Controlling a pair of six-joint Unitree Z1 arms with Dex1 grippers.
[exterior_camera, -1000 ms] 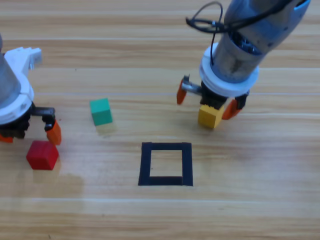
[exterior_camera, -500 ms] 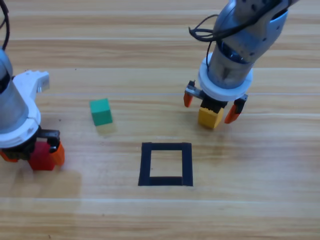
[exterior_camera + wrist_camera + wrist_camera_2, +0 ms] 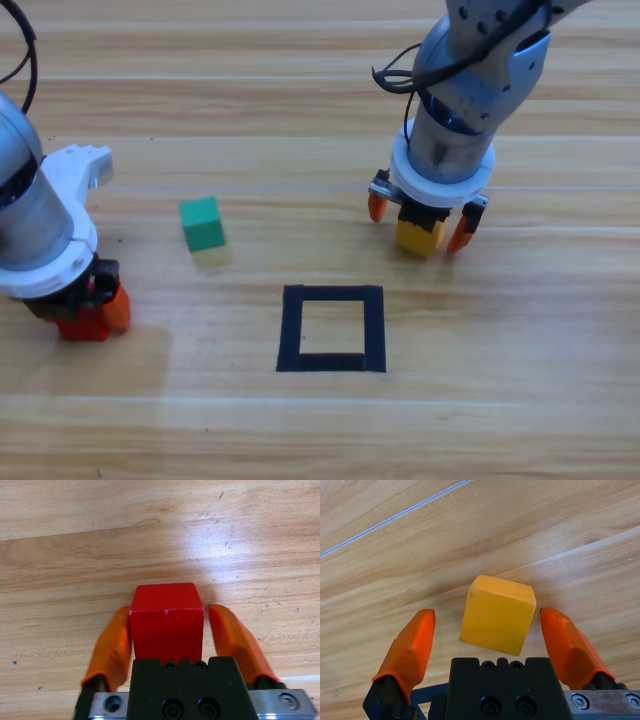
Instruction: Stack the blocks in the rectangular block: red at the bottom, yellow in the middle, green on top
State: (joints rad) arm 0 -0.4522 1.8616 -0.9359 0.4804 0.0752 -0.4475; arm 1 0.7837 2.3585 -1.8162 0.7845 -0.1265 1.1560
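At the far left the left gripper (image 3: 78,310) has its jaws spread around the red cube (image 3: 166,625), the green cube (image 3: 202,222) waits near, the tape square (image 3: 332,328) holds nothing, and the right gripper (image 3: 420,220), jaws apart, straddles the yellow cube (image 3: 498,614), so no stacking is done.

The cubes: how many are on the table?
3. The red cube sits between the left pincer's jaws, the yellow cube between the right pincer's open jaws, the green cube alone between them.
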